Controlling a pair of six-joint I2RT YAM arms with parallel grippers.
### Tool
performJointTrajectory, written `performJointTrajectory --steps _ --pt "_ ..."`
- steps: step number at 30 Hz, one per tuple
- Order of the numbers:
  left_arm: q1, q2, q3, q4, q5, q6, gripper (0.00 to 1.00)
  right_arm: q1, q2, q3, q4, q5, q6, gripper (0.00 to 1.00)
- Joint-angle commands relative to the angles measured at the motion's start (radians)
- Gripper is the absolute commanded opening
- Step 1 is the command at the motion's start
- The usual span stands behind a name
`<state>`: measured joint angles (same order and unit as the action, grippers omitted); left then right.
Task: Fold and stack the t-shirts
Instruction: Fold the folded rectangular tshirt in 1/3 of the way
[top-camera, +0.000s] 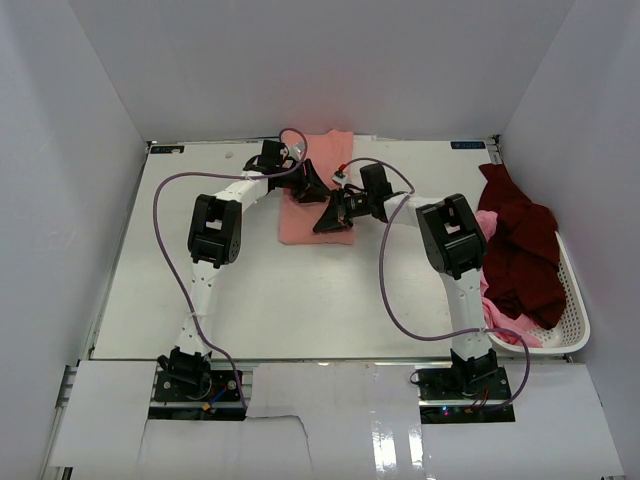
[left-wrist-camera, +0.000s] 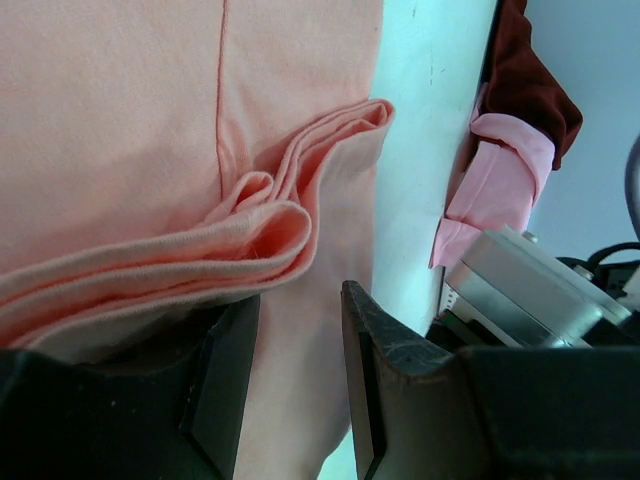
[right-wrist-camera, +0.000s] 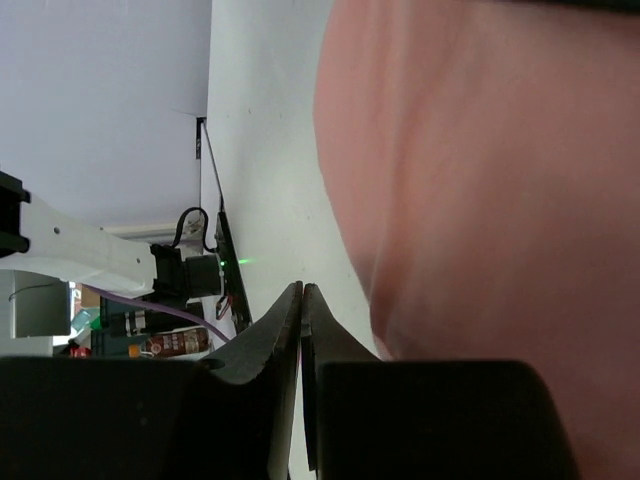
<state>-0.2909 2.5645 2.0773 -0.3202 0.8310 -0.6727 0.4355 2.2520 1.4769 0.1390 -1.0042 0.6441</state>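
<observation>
The right gripper (right-wrist-camera: 302, 292) was clamped shut on nothing, the salmon-pink t-shirt (right-wrist-camera: 480, 200) lying just beside its tips; the left gripper (left-wrist-camera: 298, 300) stood half open over its folded edge.

From overhead I can't see the middle of the salmon-pink t-shirt (top-camera: 298, 225) beneath the left arm (top-camera: 215, 230) and right arm (top-camera: 452, 235), the lighter pink t-shirt (top-camera: 487, 221) lies mostly buried under the maroon t-shirt (top-camera: 520, 250), and both wrist views crop the salmon cloth.
</observation>
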Motion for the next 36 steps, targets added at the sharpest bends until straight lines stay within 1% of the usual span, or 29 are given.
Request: performJointTrajectory --steps 1,5,8,10,14,16,17,19,21,24,27,28,34,35,36 --pt "0.007 0.006 -0.006 0.006 -0.007 0.021 0.49 0.0 0.027 0.071 0.146 -0.051 0.074 0.08" --pt "0.009 0.014 -0.023 0.026 -0.007 0.024 0.49 0.0 0.083 0.088 0.166 -0.03 0.065 0.08" --pt "0.01 0.017 -0.04 0.035 -0.009 0.03 0.49 0.0 0.113 0.073 0.172 0.001 0.058 0.08" --pt "0.009 0.014 -0.057 0.038 -0.012 0.035 0.49 0.002 0.126 0.051 0.153 0.019 0.025 0.08" --pt "0.01 -0.006 -0.115 0.061 -0.027 0.045 0.49 0.0 0.124 0.03 0.035 0.087 -0.063 0.08" --pt "0.01 -0.021 -0.169 0.087 -0.033 0.044 0.49 0.002 0.129 0.031 -0.011 0.116 -0.107 0.08" --pt "0.01 -0.038 -0.192 0.099 -0.036 0.038 0.5 0.003 0.132 0.034 -0.062 0.124 -0.124 0.08" --pt "0.01 -0.058 -0.262 0.122 -0.044 0.032 0.49 0.002 0.129 0.023 -0.09 0.136 -0.145 0.08" --pt "0.01 -0.092 -0.34 0.156 -0.055 0.027 0.49 0.003 0.11 -0.009 -0.105 0.15 -0.164 0.08" --pt "0.01 -0.139 -0.405 0.185 -0.073 0.027 0.49 0.011 0.077 -0.049 -0.119 0.16 -0.185 0.08" --pt "0.009 -0.196 -0.505 0.227 -0.076 0.004 0.49 0.022 0.034 -0.105 -0.133 0.168 -0.21 0.08" --pt "0.007 -0.214 -0.564 0.262 -0.081 -0.004 0.49 0.023 0.02 -0.143 -0.134 0.179 -0.216 0.08" --pt "-0.008 -0.341 -0.73 0.313 -0.107 -0.011 0.49 0.051 -0.12 -0.315 -0.084 0.193 -0.212 0.08" --pt "-0.011 -0.358 -0.776 0.319 -0.107 -0.011 0.49 0.055 -0.149 -0.357 -0.081 0.193 -0.21 0.08" --pt "-0.019 -0.372 -0.798 0.346 -0.107 -0.013 0.49 0.071 -0.167 -0.378 -0.073 0.193 -0.21 0.08"
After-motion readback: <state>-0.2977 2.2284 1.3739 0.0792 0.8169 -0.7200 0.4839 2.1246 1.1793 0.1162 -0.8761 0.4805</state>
